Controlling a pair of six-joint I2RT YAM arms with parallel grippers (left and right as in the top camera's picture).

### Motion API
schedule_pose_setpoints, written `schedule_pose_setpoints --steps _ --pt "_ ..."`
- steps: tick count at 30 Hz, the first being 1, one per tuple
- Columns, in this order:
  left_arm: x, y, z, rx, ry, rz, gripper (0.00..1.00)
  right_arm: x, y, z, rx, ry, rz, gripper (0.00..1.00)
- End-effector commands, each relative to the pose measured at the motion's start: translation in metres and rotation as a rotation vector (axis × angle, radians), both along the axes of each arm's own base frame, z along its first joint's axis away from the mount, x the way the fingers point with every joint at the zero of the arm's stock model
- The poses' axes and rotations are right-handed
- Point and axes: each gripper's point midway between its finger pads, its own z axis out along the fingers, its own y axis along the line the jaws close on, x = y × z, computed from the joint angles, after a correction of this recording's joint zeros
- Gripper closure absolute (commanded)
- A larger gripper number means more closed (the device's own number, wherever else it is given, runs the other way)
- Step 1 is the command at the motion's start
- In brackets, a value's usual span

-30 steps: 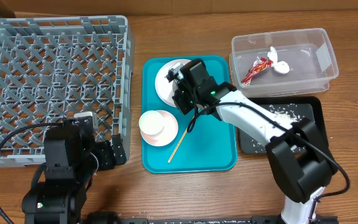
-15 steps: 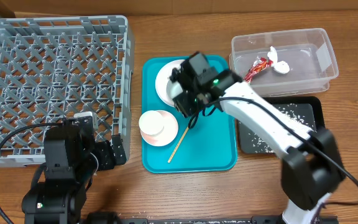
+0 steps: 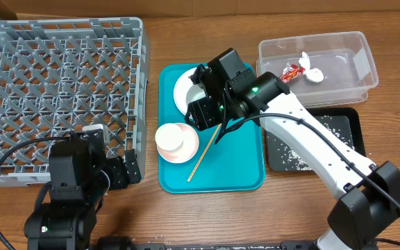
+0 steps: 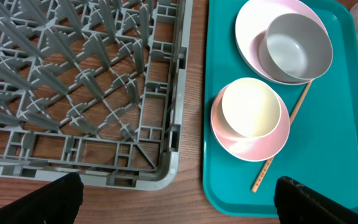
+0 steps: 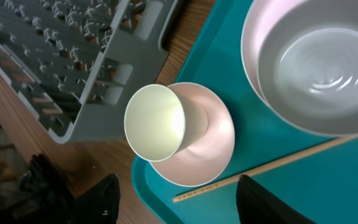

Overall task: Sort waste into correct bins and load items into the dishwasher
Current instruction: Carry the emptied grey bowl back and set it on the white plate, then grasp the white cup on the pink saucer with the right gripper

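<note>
The sorting part is looking done, and the loading part is only beginning. One wrapper (image 3: 287,75) is lying in the clear tub (image 3: 367,69) at the table's far right corner. The rice (image 3: 318,126) is sitting scattered on the black tray (image 3: 353,125) just in front of the tub. No tableware is showing in the rack (image 3: 61,83) yet.

The right claw (image 5: 178,186) is hanging over the teal tray (image 4: 328,174). Its fingers are standing well apart and gripping nothing. The left claw (image 4: 179,186) is waiting wide open and empty by the rack's near right corner.

Everything left to load is resting on the teal tray:
- One plate (image 4: 247,31) is at the far edge, with one bowl (image 4: 294,46) sitting on it.
- One cup (image 4: 250,107) is leaning tilted on one small dish (image 4: 253,146) beside the left edge.
- One chopstick (image 4: 265,168) is lying slantwise, touching the dish.

Next, the right claw is probably going to need to come down on one rim, most likely the cup's. It would have to pinch that thin edge squarely and lift the cup off the dish. Then it would be carrying it leftward over the rack's wall.
</note>
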Motion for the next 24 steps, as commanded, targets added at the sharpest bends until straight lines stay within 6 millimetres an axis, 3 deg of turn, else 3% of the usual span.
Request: schedule_pose_setpoints --steps 1,8,13,17,20,24 --pt "0.003 0.0 0.009 -0.01 -0.029 0.003 0.0 -0.004 0.005 -0.007 0.017 0.073 -0.07 0.4" --pt "0.002 0.0 0.009 -0.01 -0.024 0.003 0.0 -0.013 0.026 -0.031 -0.033 0.088 -0.065 0.4" --pt "0.001 0.0 0.008 -0.01 -0.02 0.003 0.0 -0.018 0.034 -0.064 -0.113 0.133 -0.117 0.41" --pt "0.001 0.0 0.008 -0.01 -0.02 0.003 0.0 -0.025 0.042 -0.089 -0.149 0.165 -0.094 0.48" --pt "0.001 0.0 0.008 -0.01 -0.018 0.003 0.0 -0.03 0.045 -0.107 -0.178 0.189 -0.082 0.57" --pt "0.001 0.0 0.007 -0.01 -0.016 0.003 0.0 -0.027 0.044 -0.111 -0.189 0.187 -0.09 0.82"
